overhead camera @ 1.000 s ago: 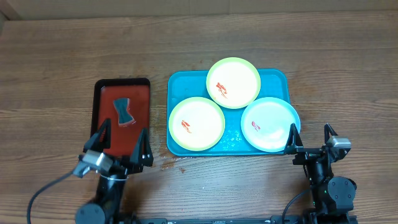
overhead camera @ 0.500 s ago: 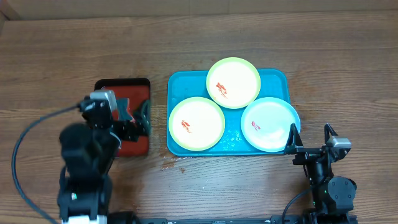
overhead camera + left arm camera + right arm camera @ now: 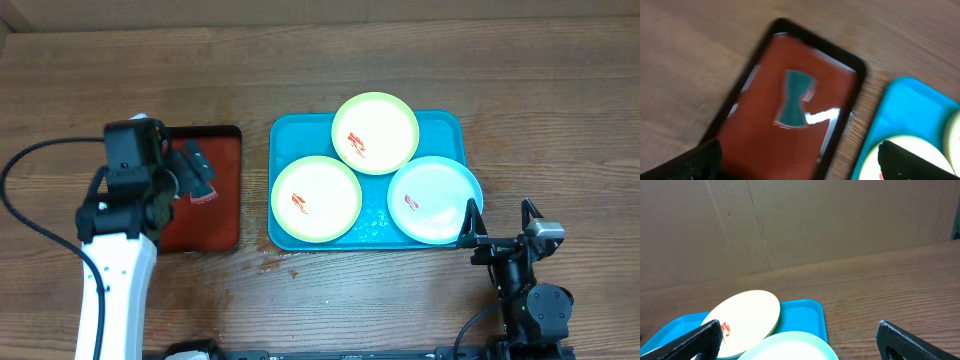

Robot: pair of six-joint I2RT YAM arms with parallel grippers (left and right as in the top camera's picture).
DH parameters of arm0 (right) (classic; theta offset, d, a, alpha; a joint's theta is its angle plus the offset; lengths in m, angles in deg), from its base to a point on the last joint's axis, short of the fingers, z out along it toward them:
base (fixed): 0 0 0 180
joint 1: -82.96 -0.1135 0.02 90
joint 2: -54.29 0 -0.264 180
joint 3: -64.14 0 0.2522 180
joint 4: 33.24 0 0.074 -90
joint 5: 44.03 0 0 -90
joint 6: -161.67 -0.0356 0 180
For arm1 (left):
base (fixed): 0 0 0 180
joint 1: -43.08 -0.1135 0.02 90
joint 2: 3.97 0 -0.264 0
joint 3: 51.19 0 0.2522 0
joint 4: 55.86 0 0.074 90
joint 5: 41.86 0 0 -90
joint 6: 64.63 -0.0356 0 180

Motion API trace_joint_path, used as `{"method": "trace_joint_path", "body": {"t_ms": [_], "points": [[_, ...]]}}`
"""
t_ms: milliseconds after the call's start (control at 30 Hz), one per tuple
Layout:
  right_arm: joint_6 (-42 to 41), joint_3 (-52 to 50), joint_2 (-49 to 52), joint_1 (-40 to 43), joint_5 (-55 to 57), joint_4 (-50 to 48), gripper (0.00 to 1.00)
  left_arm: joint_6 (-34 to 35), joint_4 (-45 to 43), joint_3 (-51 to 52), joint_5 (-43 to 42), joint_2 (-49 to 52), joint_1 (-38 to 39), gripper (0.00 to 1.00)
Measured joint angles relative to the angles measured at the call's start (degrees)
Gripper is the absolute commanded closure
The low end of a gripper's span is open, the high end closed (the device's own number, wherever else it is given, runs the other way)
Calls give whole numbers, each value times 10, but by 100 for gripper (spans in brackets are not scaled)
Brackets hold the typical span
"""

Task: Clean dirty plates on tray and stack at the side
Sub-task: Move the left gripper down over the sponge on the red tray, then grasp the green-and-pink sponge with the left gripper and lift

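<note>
Left pincer (image 3: 200, 174) now over red tray (image 3: 216, 226), wide open, empty, lining up sponge (image 3: 794, 98) for wiping smeared plates (image 3: 316, 199).

I'm working over a brown wooden table (image 3: 420, 60), its grain running side to side. Past my right hand (image 3: 498, 232), at the table's far edge, stands a plain cardboard-brown wall (image 3: 840, 215) with a few creases. Some dark blotches (image 3: 275, 265) mark the wood off to that hand's left. The light is soft and even.
</note>
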Motion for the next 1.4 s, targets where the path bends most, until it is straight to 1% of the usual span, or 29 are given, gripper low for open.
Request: {"method": "trace_joint_path", "body": {"t_ms": [167,367,467,633,700,767,833,967,1067,1133,1267,1333,1367,1400], "points": [[0,0,0,0,0,0,0,42,12,0,14,52,-31,0],[0,0,0,0,0,0,0,56,23,0,16,106,-31,0],[0,0,0,0,0,0,0,50,2,0,14,133,-31,0],[0,0,0,0,0,0,0,11,-64,0,-21,183,-31,0],[0,0,0,0,0,0,0,2,-85,0,-35,204,-31,7],[0,0,0,0,0,0,0,-5,-98,0,-43,223,-31,12],[0,0,0,0,0,0,0,-9,-109,0,-47,242,-31,19],[0,0,0,0,0,0,0,-15,-120,0,-50,275,-31,19],[0,0,0,0,0,0,0,-20,-120,0,-50,287,-31,22],[0,0,0,0,0,0,0,-23,-121,0,-50,294,-31,22],[0,0,0,0,0,0,0,-28,-121,0,-49,311,-31,33],[0,0,0,0,0,0,0,-33,-122,0,-49,323,-31,35],[0,0,0,0,0,0,0,-34,-122,0,-49,330,-31,41],[0,0,0,0,0,0,0,-34,-123,0,-49,335,-31,44]]}}
